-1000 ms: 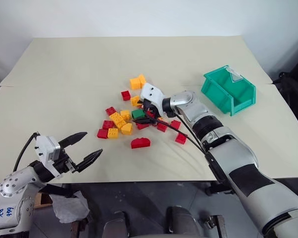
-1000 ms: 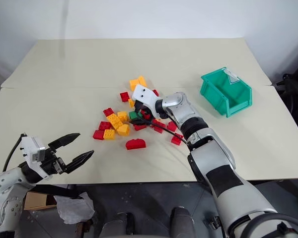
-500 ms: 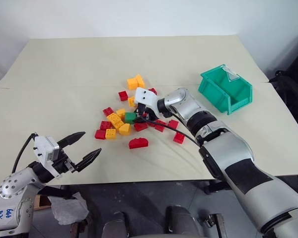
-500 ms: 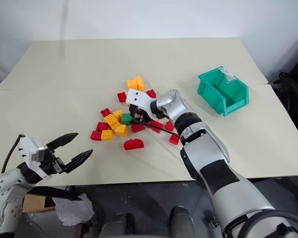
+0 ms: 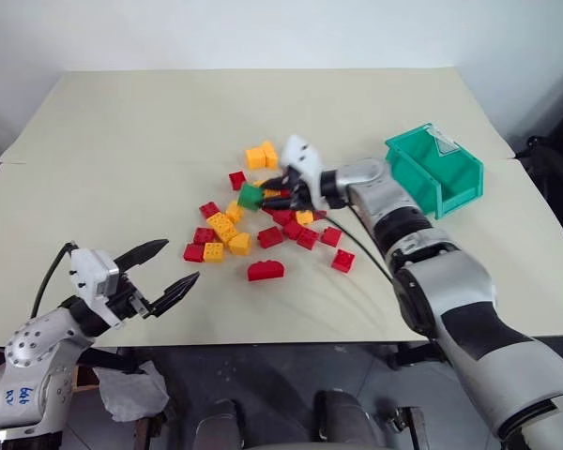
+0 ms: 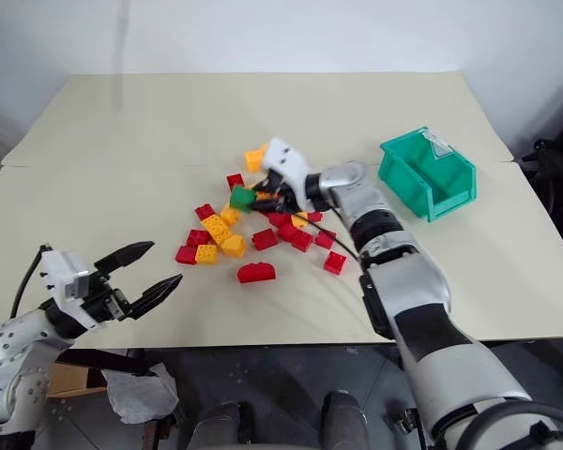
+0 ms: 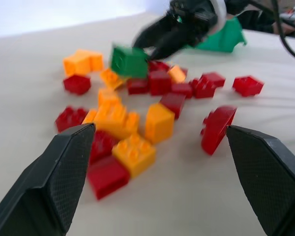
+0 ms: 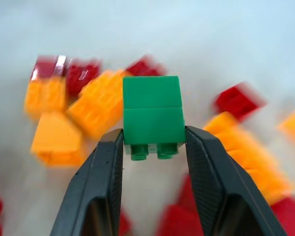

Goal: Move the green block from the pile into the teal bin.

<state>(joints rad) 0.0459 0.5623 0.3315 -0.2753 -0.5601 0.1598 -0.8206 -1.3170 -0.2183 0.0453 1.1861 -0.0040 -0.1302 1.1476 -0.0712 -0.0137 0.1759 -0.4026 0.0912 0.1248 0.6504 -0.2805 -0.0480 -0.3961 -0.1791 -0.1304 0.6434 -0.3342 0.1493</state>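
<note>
We see the green block (image 8: pixel 153 115) pinched between the two black fingers (image 8: pixel 101 182) of the right gripper (image 5: pixel 267 196), lifted clear of the table (image 5: pixel 122 131) above the far part of the pile (image 5: pixel 249 230). In the right wrist view the block is a plain, saturated green with flat, smooth side faces and a fine seam across the middle. Its studded face points back toward the wrist, two round studs showing just between the finger pads. The fingers press its two opposite sides. From the head views we can only read it as a small green square at the fingertips, roughly the size of the small red bricks (image 5: pixel 270 236) below it.

The head views give the layout that the wrist views lack. The teal bin (image 5: pixel 433 169) stands on the right of the table, well apart from the pile, with the right arm stretching leftward in front of it. A curved red brick (image 5: pixel 265 270) lies at the near edge of the pile.

The left gripper (image 5: pixel 169 270) hangs at the near left, over the table top, its fingers spread wide with nothing between them. Its wrist view looks across the pile from above brick height and shows the green block raised above the red and yellow-orange bricks (image 7: pixel 119 118).
</note>
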